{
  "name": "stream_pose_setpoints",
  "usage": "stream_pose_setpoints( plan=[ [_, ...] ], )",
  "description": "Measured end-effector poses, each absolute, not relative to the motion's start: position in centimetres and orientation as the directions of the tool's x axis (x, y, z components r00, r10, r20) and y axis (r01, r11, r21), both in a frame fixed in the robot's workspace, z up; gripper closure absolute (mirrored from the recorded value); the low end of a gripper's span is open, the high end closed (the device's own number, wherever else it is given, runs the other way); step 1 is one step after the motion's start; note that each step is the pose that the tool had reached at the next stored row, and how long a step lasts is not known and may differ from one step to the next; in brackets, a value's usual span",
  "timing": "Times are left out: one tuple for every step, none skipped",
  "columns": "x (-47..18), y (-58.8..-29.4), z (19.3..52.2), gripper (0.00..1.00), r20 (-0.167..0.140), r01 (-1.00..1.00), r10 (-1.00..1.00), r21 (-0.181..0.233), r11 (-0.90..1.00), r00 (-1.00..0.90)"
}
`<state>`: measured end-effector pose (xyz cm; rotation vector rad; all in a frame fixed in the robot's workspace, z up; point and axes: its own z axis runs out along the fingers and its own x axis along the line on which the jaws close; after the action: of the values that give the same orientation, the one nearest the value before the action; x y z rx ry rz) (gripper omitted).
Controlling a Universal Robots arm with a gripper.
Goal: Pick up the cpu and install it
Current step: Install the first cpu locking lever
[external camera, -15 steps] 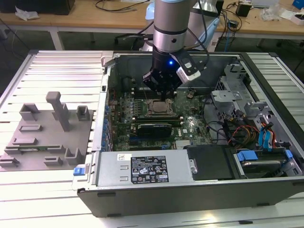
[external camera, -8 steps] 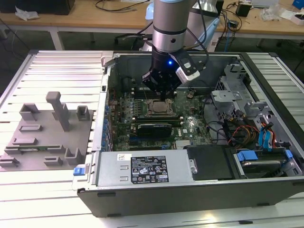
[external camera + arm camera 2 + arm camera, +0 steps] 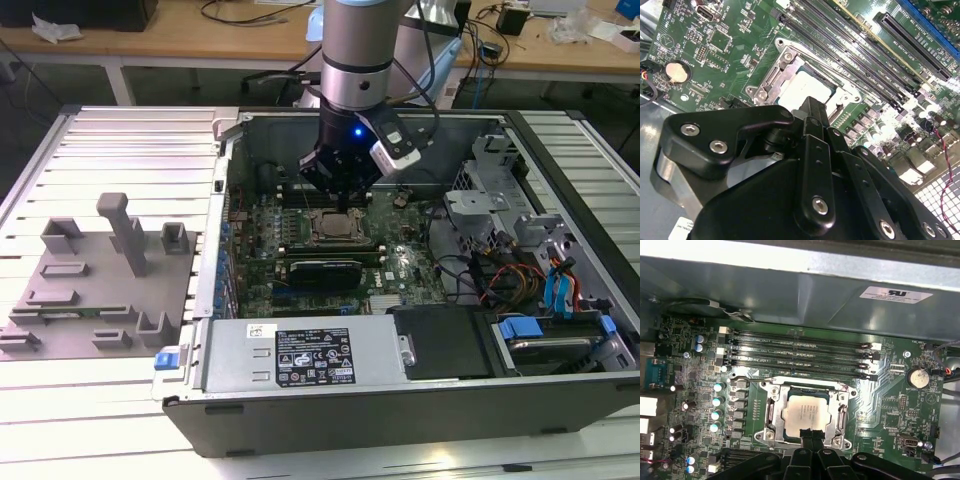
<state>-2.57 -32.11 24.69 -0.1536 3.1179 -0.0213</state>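
The cpu point(image 3: 806, 412), a small square chip with a silver-white top, lies flat inside the dark socket frame point(image 3: 771, 412) on the green motherboard point(image 3: 400, 265). It also shows as the cpu point(image 3: 809, 88) and the cpu point(image 3: 329, 229). My gripper point(image 3: 810, 434) hangs over the socket, its two black fingers pressed together with nothing between them. In the second wrist view my gripper point(image 3: 812, 107) covers part of the chip. In the exterior view my gripper point(image 3: 345, 204) points down just above the socket. Whether it touches the chip I cannot tell.
The open computer case holds memory slots point(image 3: 800, 355) beside the socket, a power supply box point(image 3: 300, 355) at the front, and drive bays with coloured cables point(image 3: 545, 285) on the exterior view's right. A grey fixture tray point(image 3: 100, 290) sits outside the case on the exterior view's left.
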Motion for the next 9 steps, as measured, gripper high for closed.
stream_pose_setpoints(
  plan=[
    [-2.58, -32.11, 24.69, 0.89, -0.019, -0.098, -0.098, -0.015, 0.995, -0.995],
    [-2.58, -32.12, 24.79, 0.89, -0.019, -0.098, -0.098, -0.016, 0.995, -0.995],
    [-2.58, -32.11, 24.98, 0.89, -0.019, -0.098, -0.098, -0.016, 0.995, -0.995],
    [-2.58, -32.11, 25.1, 0.89, -0.019, -0.098, -0.098, -0.016, 0.995, -0.995],
    [-2.58, -32.11, 25.18, 0.89, -0.019, -0.098, -0.098, -0.016, 0.995, -0.995],
    [-2.58, -32.11, 25.25, 0.89, -0.019, -0.098, -0.098, -0.016, 0.995, -0.995],
    [-2.58, -32.11, 25.34, 0.89, -0.019, -0.098, -0.098, -0.016, 0.995, -0.995],
    [-2.58, -32.11, 25.34, 0.89, -0.019, -0.098, -0.098, -0.016, 0.995, -0.995],
    [-2.58, -32.11, 25.34, 0.89, -0.019, -0.098, -0.098, -0.016, 0.995, -0.995]
  ],
)
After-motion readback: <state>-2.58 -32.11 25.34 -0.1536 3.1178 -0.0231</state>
